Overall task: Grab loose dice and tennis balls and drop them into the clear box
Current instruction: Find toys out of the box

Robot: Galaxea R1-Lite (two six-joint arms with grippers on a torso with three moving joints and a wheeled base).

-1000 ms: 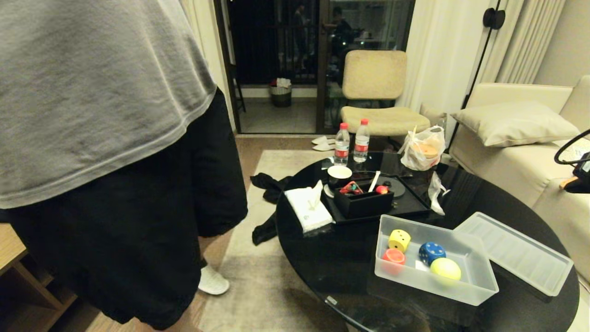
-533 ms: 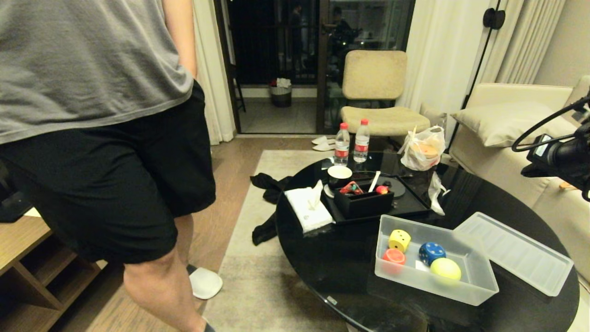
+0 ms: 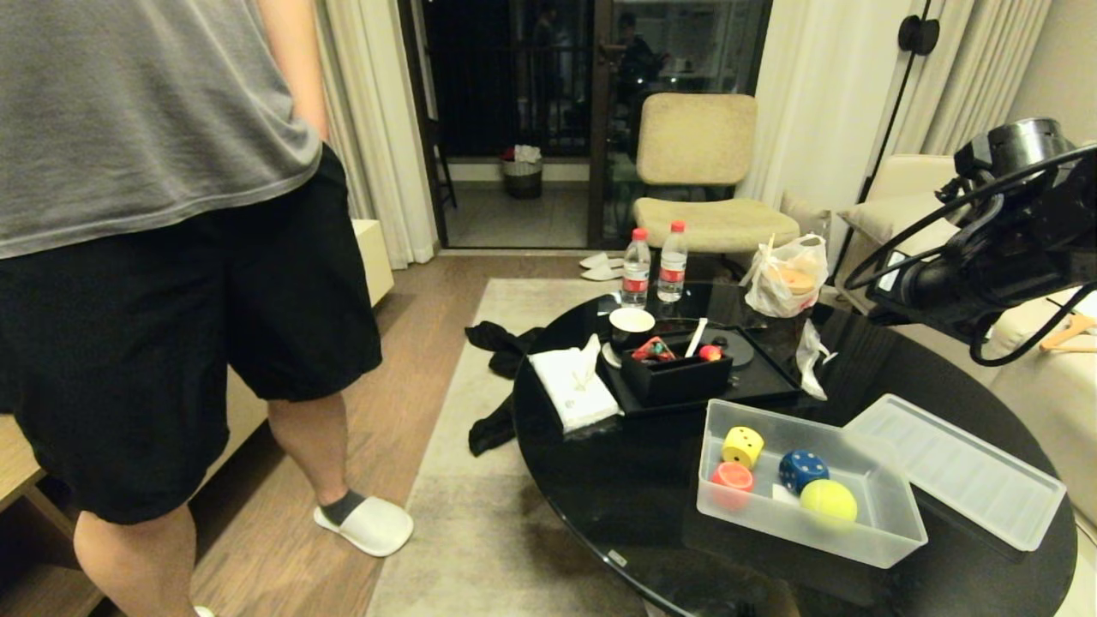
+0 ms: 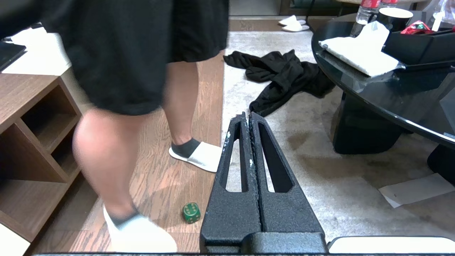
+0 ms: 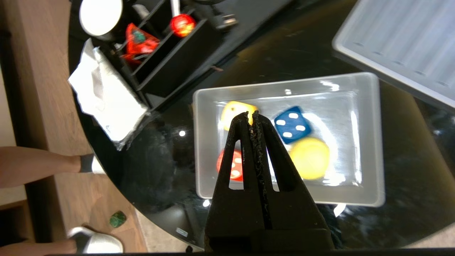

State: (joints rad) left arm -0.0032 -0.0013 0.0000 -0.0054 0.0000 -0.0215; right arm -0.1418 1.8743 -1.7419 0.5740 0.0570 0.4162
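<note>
Above translucent whitish plastic box on glossy black round surface: right gripper, jaws shut, empty. Left gripper likewise, held level well above floor.

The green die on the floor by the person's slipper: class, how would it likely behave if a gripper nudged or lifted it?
The green die has flat faces, so it would probably tumble briefly, not roll away. It looks small, so probably light. On smooth wood it may slide.
</note>
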